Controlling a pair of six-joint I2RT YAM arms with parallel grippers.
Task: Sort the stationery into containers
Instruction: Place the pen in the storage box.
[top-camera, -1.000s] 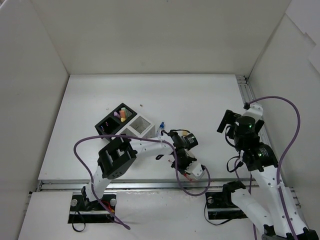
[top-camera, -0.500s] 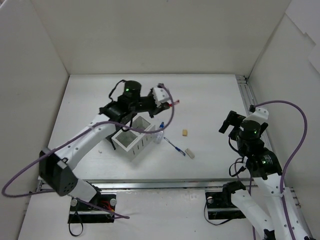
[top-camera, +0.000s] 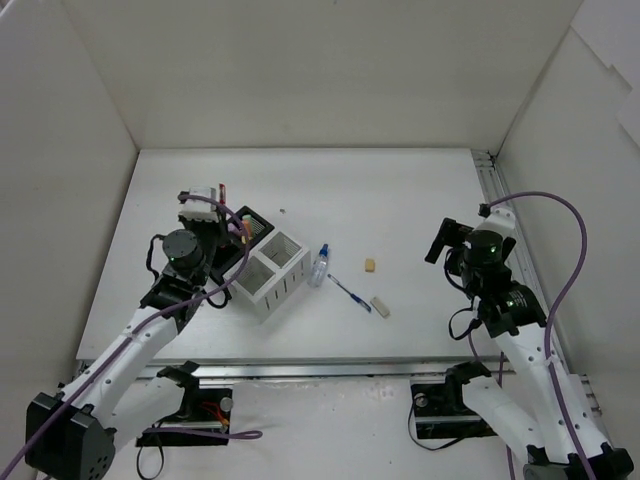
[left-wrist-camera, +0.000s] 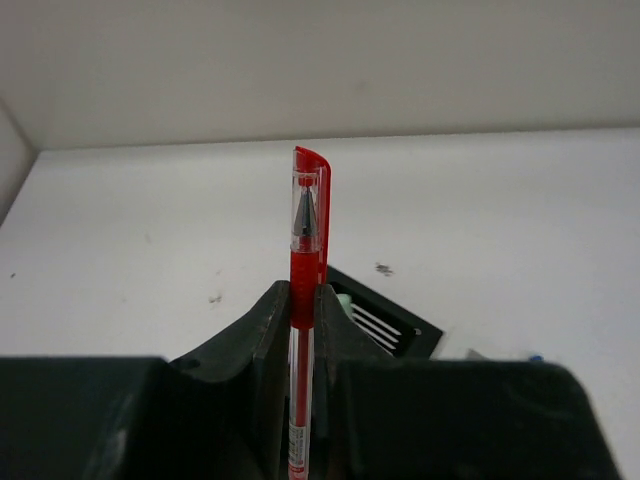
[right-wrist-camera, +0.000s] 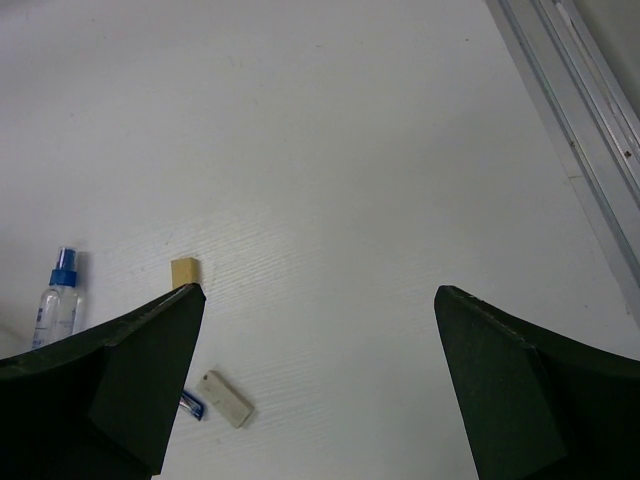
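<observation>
My left gripper (top-camera: 207, 199) is shut on a red pen (top-camera: 222, 190), held above the table just left of the black box (top-camera: 258, 224). In the left wrist view the red pen (left-wrist-camera: 308, 250) stands upright between the jaws of the left gripper (left-wrist-camera: 303, 300), with the black box (left-wrist-camera: 395, 328) behind holding a pale green item (left-wrist-camera: 344, 299). The white slatted box (top-camera: 270, 272) stands beside it. A blue-capped bottle (top-camera: 319, 267), a blue pen (top-camera: 350, 293) and two erasers (top-camera: 370, 265) (top-camera: 380, 306) lie mid-table. My right gripper (right-wrist-camera: 317, 295) is open and empty above the table, right of the erasers (right-wrist-camera: 185, 270) (right-wrist-camera: 225, 398).
White walls close in the table on the left, back and right. A metal rail (top-camera: 497, 195) runs along the right edge, also in the right wrist view (right-wrist-camera: 580, 130). A purple cable (top-camera: 240, 262) hangs from the left arm over the white box.
My left arm has swung from the front middle of the table, past the boxes, to the left side with the red pen. The right arm has barely shifted.
</observation>
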